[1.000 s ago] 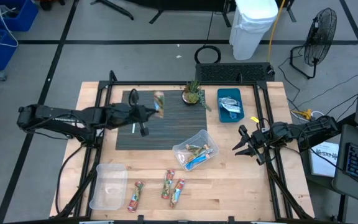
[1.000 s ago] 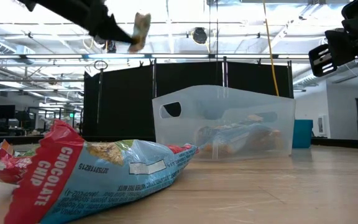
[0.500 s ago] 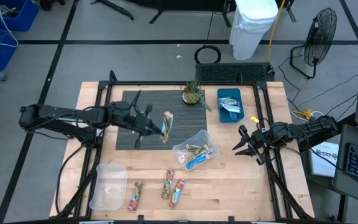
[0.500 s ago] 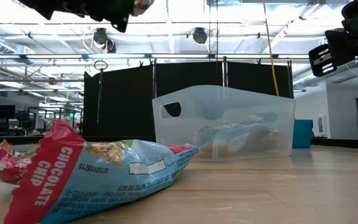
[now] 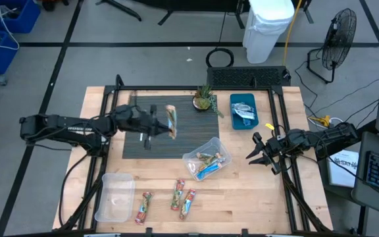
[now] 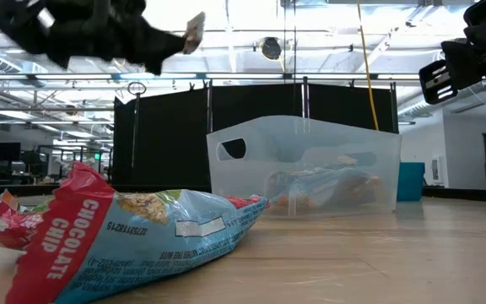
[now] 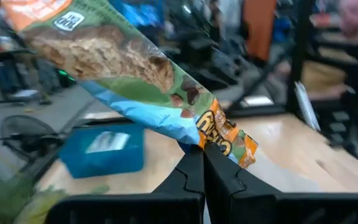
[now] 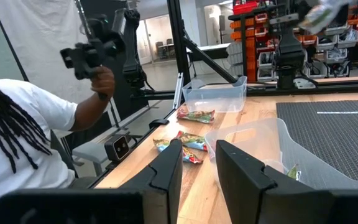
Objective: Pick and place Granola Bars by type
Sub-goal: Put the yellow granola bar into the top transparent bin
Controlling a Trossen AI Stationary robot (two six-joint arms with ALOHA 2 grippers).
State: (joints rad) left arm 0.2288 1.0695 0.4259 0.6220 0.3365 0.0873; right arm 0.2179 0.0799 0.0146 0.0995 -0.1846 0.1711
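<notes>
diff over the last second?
Left pincer, shut on a granola bar, swung from the mat's far side toward the clear bin, then partway back; bar held throughout. Right pincer, bin, blue tray and loose bars unchanged.

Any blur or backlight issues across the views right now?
Left wrist view: sharp on the green-and-orange foil granola bar, blue bin behind soft. Low view: left gripper is a smeared silhouette against bright ceiling lights; red-and-blue wrapped bar crisp. High view: evenly lit.
</notes>
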